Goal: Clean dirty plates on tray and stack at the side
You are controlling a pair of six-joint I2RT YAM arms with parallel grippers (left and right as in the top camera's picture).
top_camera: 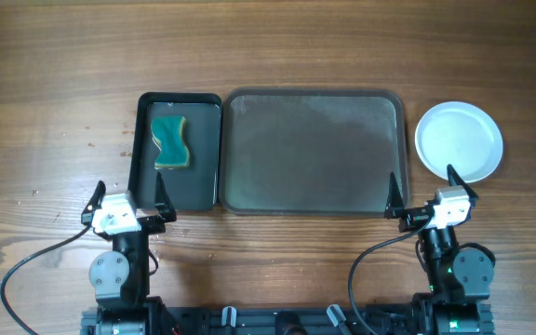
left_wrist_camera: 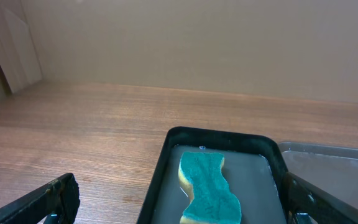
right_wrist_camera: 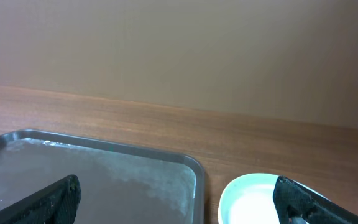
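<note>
Two tools sit at the near side of the desk (top_camera: 54, 84), both with their fingers spread apart and nothing between them. The left tool (top_camera: 129, 184) sits at the near left corner of a small black tray (top_camera: 140, 140), where a green sponge (top_camera: 173, 141) lies flat toward the far end. From the left wrist, the sponge (left_wrist_camera: 207, 186) lies ahead, between the two dark fingers (left_wrist_camera: 48, 200).

The big grey-green tray (top_camera: 314, 149) fills the middle of the desk, just right of the black tray, and its floor is bare.

The right tool (top_camera: 423, 181) straddles the near right corner of the big tray. A white plate (top_camera: 459, 141) rests on the desk just right of the tray, off it, and slightly far and right of this tool. The tool's right fingertip crosses the plate's near rim in the overhead view; but it is well above the plate. No smudge shows on the plate. Whether more plates lie under it cannot be told.
</note>
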